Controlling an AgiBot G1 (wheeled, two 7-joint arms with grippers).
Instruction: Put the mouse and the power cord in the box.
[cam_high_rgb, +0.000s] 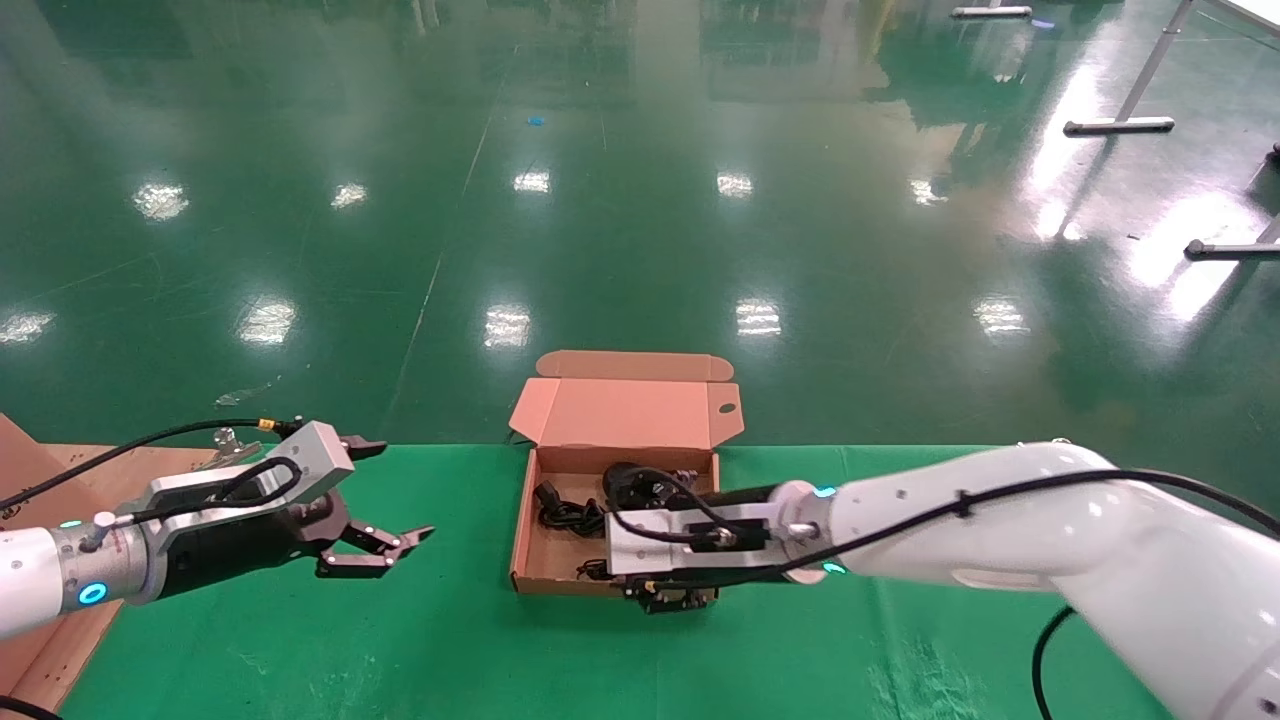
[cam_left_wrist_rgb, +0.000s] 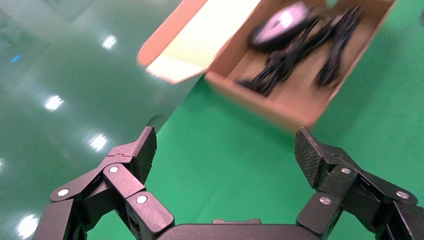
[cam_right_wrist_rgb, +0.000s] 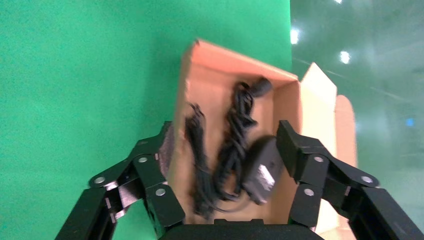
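Cardboard, thin and brown, makes up the box (cam_high_rgb: 560, 560), which sits open on the green cloth (cam_high_rgb: 400, 640) with its flap lid (cam_high_rgb: 620, 412) standing up at the far side. Both task items already lie inside it: the mouse (cam_right_wrist_rgb: 262, 172) with its pale label, and the power cord (cam_right_wrist_rgb: 235, 145) bundled beside it, the plug end toward the left wall.

We judge the mouse light, hard and smooth-shelled, best pinched across its narrow sides; the cord looks limp and springy (a loose coil tends to shed loops), so taking it at the middle of the bundle would be safest. The box itself seems light enough to slide if nudged.

Our right gripper (cam_right_wrist_rgb: 225, 150) hovers over the near part of the box, jaws spread and holding nothing. Our left gripper (cam_high_rgb: 385, 500) hangs well to the left of the box, likewise spread and empty.

From the head view the right wrist hides much of the box floor; the right wrist view shows mouse, cord and the thin wire laid out plainly. The left wrist view adds the mouse's label (cam_left_wrist_rgb: 286, 19) from the side.
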